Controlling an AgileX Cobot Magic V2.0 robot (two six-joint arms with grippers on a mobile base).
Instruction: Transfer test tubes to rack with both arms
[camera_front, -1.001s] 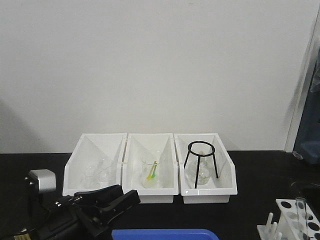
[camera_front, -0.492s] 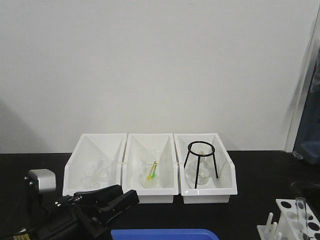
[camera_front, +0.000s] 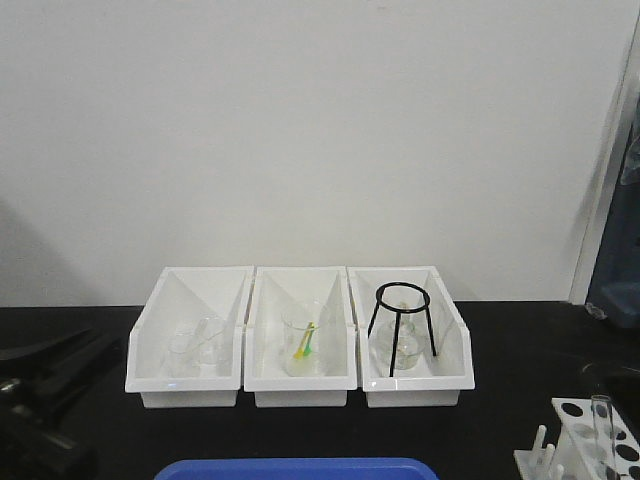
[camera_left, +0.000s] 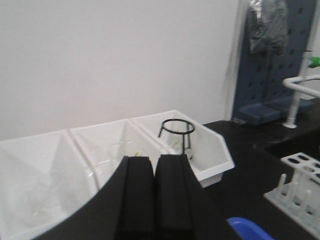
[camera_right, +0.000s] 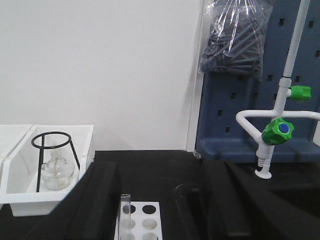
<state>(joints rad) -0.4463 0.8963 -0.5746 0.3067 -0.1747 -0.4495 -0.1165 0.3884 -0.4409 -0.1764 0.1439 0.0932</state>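
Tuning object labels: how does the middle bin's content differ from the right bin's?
The middle bin holds a straight-walled clear beaker with a yellow-green item inside; the right bin holds a round-bellied flask. The flask sits under a black wire tripod stand; the beaker stands uncovered. Both vessels are clear glass, and both bins are white and open-topped.

The left gripper (camera_left: 154, 165) is formed of two flat, matte black fingers (camera_left: 137, 200) with squared tips, set side by side with only a thin seam seen between them. The right gripper (camera_right: 160, 200) is shown as two broad black fingers (camera_right: 97, 205), blurred, smooth-faced and unmarked, with a wide gap between.
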